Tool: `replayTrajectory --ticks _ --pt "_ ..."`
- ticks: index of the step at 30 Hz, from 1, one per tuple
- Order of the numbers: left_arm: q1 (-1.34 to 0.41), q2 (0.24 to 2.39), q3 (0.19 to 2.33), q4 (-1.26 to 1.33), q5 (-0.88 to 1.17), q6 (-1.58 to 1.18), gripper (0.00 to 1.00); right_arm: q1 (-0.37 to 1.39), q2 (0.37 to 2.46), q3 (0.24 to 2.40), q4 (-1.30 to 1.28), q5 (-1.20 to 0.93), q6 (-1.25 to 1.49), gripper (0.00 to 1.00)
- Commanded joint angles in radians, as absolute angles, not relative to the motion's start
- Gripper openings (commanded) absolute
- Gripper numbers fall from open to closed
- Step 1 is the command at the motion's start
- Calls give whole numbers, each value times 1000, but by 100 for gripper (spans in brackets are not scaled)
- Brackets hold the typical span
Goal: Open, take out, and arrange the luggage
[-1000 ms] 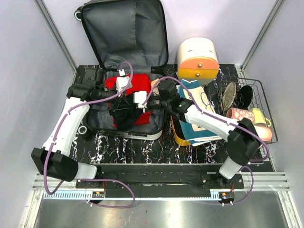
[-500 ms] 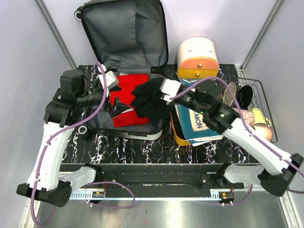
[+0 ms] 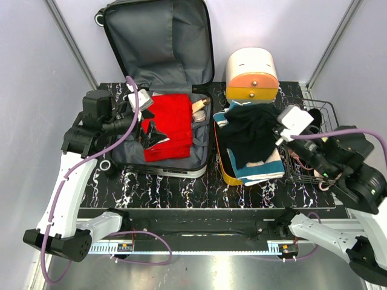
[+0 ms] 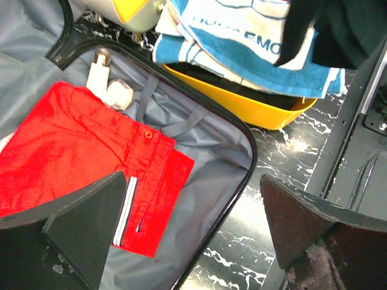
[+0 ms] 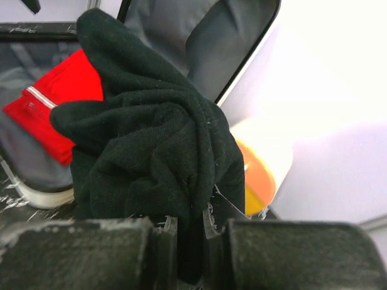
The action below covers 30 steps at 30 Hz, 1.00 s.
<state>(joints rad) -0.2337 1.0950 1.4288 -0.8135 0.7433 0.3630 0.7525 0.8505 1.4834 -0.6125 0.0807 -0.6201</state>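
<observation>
Luggage (image 3: pixel 158 45) open at the counter's (image 3: pixel 181 188) left. Right pincer (image 5: pixel 192 238) clenched on black garment (image 3: pixel 253 130) over yellow tray (image 3: pixel 224 172): lower onto towel pile (image 3: pixel 266 172) before releasing (else it slides off). Left pincer (image 4: pixel 193 225) spread, empty.

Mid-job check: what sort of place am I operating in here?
Probably a lab test booth, not a home: plain pale wall panels in aluminium frame rails enclose a black marble-patterned tabletop, staged with an open hard-shell suitcase with grey fabric lining and a black wire basket.

Black marbled table (image 3: pixel 181 190), luggage (image 3: pixel 158 42), yellow tray (image 3: pixel 226 175), wire basket (image 3: pixel 330 106)
</observation>
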Motion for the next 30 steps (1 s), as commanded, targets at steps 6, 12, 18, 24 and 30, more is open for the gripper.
replayTrajectory --ticks 6,12,18,24,30 --pt "-229 1081 1384 -790 727 359 99 654 825 1363 -762 90 -189 0" --pt "-229 1088 1347 -793 716 373 99 533 1055 1301 -664 158 -115 0" --pt "-230 1097 1325 -793 678 364 99 301 1311 1387 -603 48 -67 0" --pt "-229 1146 1275 -767 582 370 99 221 1492 1442 -595 -54 -86 9" --pt "-229 1276 1270 -732 511 496 98 204 1534 1379 -675 -170 -28 83"
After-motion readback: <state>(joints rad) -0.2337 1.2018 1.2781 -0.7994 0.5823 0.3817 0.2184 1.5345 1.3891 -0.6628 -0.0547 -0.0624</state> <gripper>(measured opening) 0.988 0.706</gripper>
